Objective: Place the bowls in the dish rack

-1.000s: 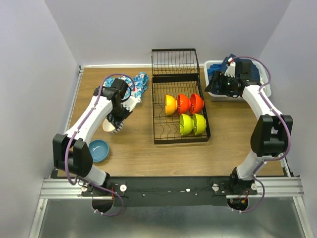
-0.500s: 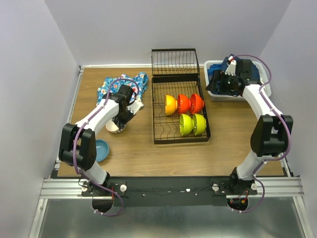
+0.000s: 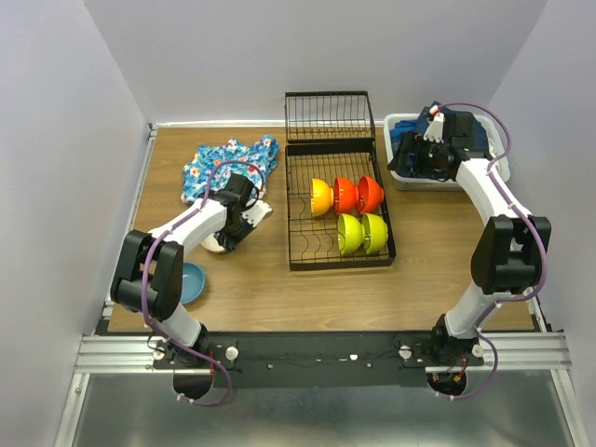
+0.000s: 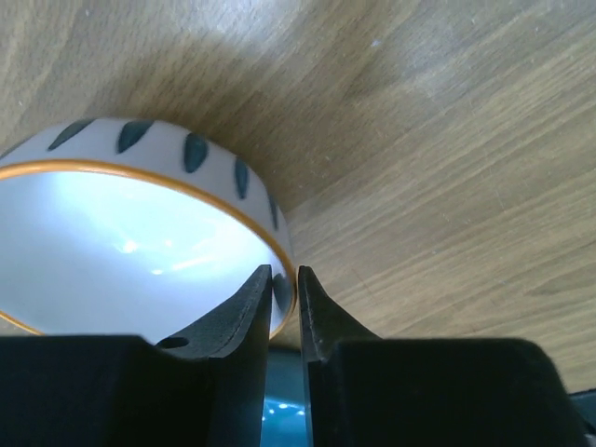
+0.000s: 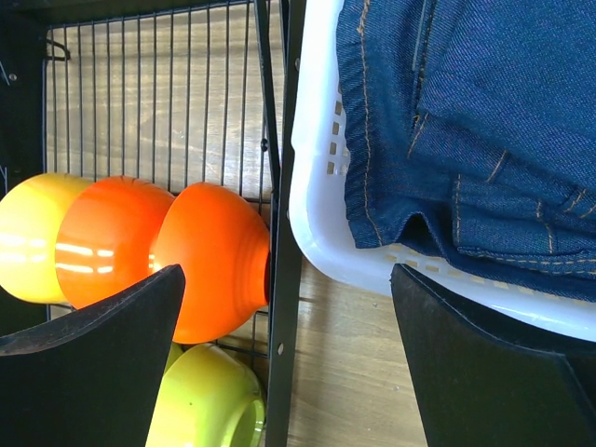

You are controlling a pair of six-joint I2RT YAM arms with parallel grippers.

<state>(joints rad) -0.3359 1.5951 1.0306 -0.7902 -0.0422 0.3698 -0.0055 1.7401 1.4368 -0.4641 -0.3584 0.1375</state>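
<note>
My left gripper [image 3: 235,223] is shut on the rim of a white bowl [image 3: 216,244] with an orange edge and dark leaf marks [image 4: 140,233]. One finger [image 4: 244,307] is inside the rim and one is outside. The bowl is low over the table, left of the black wire dish rack [image 3: 303,256]. A blue bowl [image 3: 189,282] sits on the table near the front left. In the rack stand a yellow bowl [image 3: 321,196], two red-orange bowls [image 3: 358,194] and two lime-green bowls [image 3: 362,233]. My right gripper [image 3: 410,160] is open and empty between the rack's right edge and the white basket.
A white plastic basket [image 3: 402,177] of blue denim [image 5: 484,121] stands at the back right, close to the rack's edge [image 5: 284,279]. A blue floral cloth [image 3: 228,158] lies at the back left. The rack's hinged end section [image 3: 329,116] stands up at the back.
My left arm has swung down and a little right with the white bowl in its grip, uncovering the floral cloth. The right arm has barely moved.
</note>
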